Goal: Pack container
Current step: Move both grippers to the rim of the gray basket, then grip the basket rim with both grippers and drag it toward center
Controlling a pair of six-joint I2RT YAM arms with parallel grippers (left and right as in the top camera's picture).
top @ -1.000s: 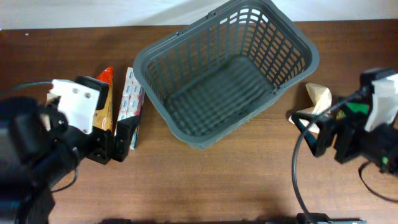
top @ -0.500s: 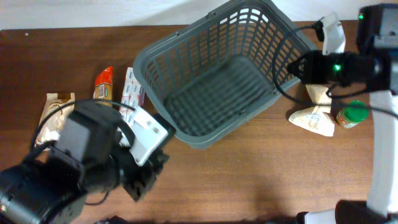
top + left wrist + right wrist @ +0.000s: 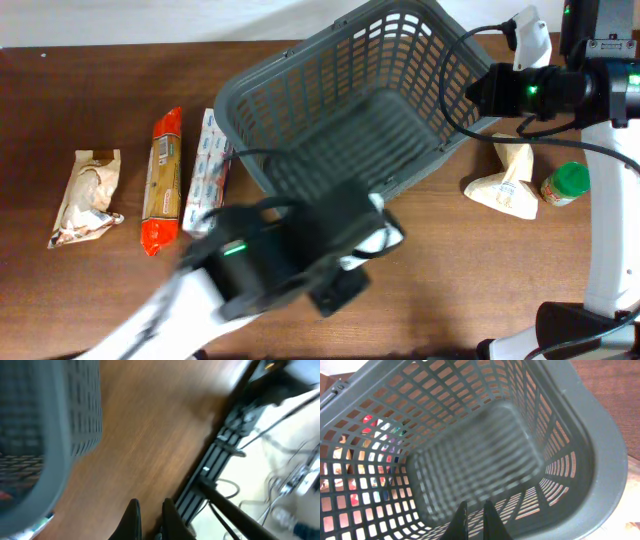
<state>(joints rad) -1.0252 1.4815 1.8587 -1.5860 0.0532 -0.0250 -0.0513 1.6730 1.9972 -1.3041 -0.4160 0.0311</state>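
Overhead view: clock directions refer to the frame, with 12 o'clock at the top edge. The container (image 3: 340, 140) stands on the table (image 3: 450, 290) at 12 o'clock from frame centre. It is set diagonally, long axis running from 8 to 2 o'clock. Its floor is bare. The left arm (image 3: 285, 265) shows as a blur at 6 o'clock of the container and covers the near corner of its rim. The right arm (image 3: 540, 90) hangs at 3 o'clock of the container, at the rim corner.

Three items lie side by side at 9 o'clock of the container, long axes toward 12 o'clock:
- a white-blue pack (image 3: 207, 165), just beside the container wall;
- an orange packet (image 3: 162, 180), next outward;
- a beige packet (image 3: 85, 198), farthest out.

A paper bag (image 3: 505, 180) lies at 4 o'clock of the container. A jar (image 3: 565, 183) with a green lid stands just beside the bag, at its 3 o'clock.

Left wrist view: the left gripper (image 3: 150, 520) is above bare table. Its fingers are drawn close, with a thin slit between them and nothing gripped. The blurred container wall fills the frame from 8 to 11 o'clock.

Right wrist view: the right gripper (image 3: 475, 520) points down into the container. Its fingers stand nearly together, a narrow slit between them, holding nothing. Coloured shapes show through the slots at 9 o'clock, too small to identify.
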